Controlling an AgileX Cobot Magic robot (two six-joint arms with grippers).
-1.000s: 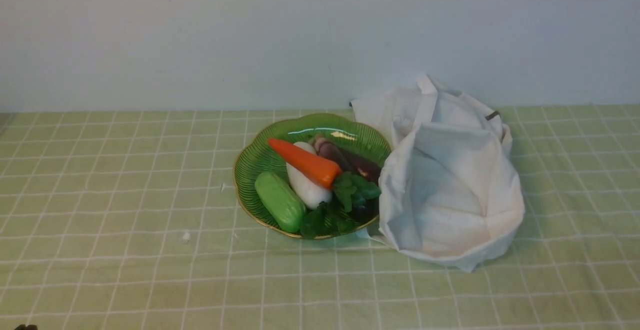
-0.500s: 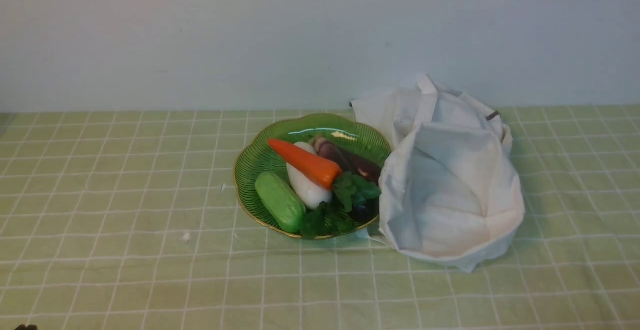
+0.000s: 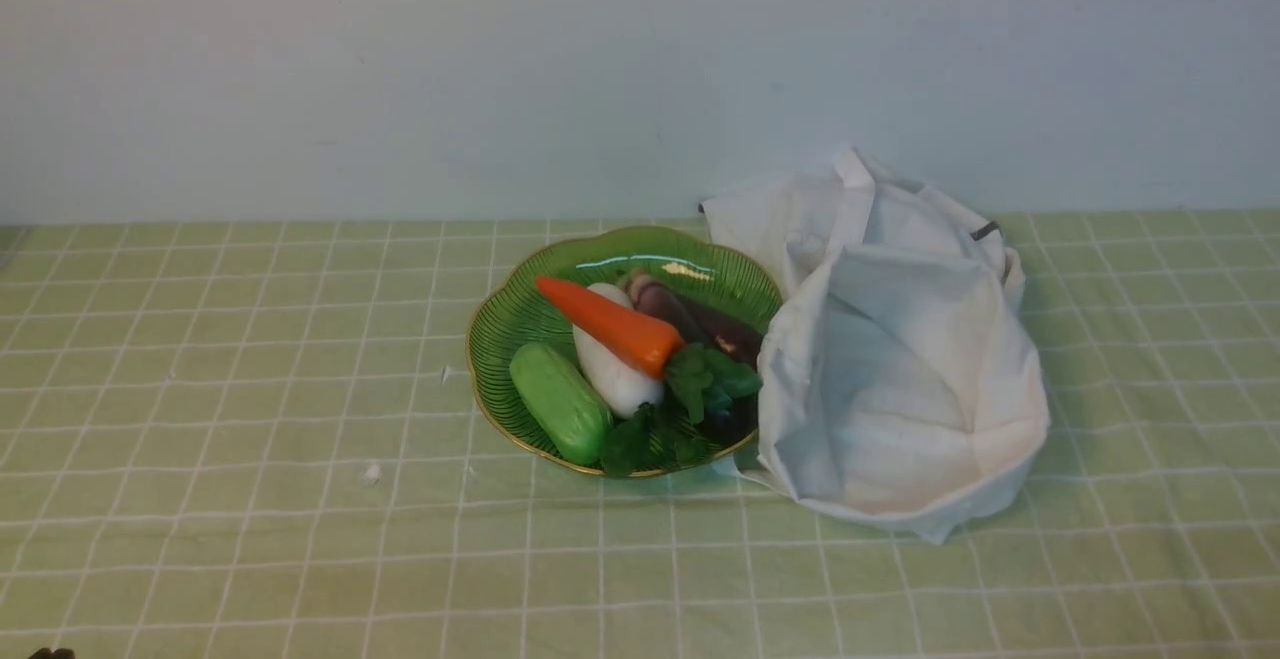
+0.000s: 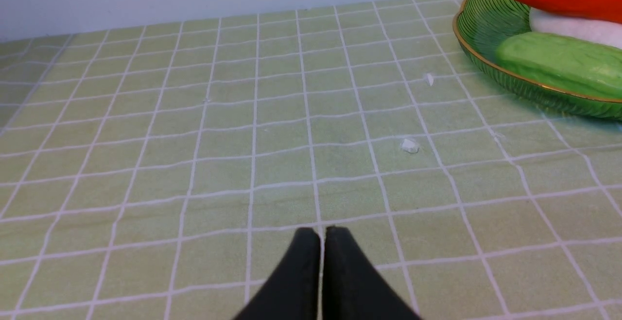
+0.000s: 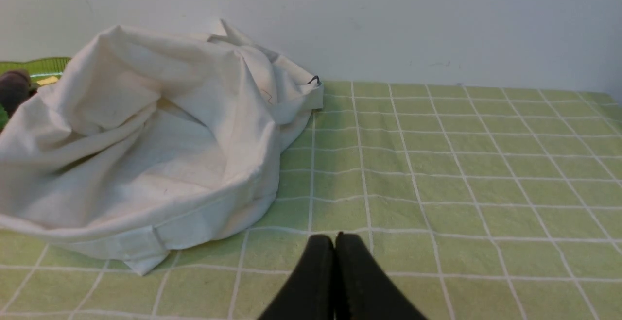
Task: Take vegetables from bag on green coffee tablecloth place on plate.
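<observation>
The orange carrot (image 3: 610, 324) lies in the green ribbed plate (image 3: 500, 324) on top of a white radish (image 3: 612, 371), with a green cucumber (image 3: 560, 404), a purple vegetable (image 3: 700, 319) and leafy greens (image 3: 705, 379) beside it. The white bag (image 3: 900, 369) sits slumped against the plate's right side on the green checked tablecloth (image 3: 250, 389). My left gripper (image 4: 321, 232) is shut and empty, low over bare cloth, well short of the plate (image 4: 474, 43). My right gripper (image 5: 334, 238) is shut and empty, near the bag's (image 5: 146, 145) edge.
A plain pale wall (image 3: 600, 69) rises behind the table. Small white crumbs (image 3: 372, 474) lie on the cloth left of the plate. A dark tab (image 3: 985, 230) sticks out of the bag's far right side.
</observation>
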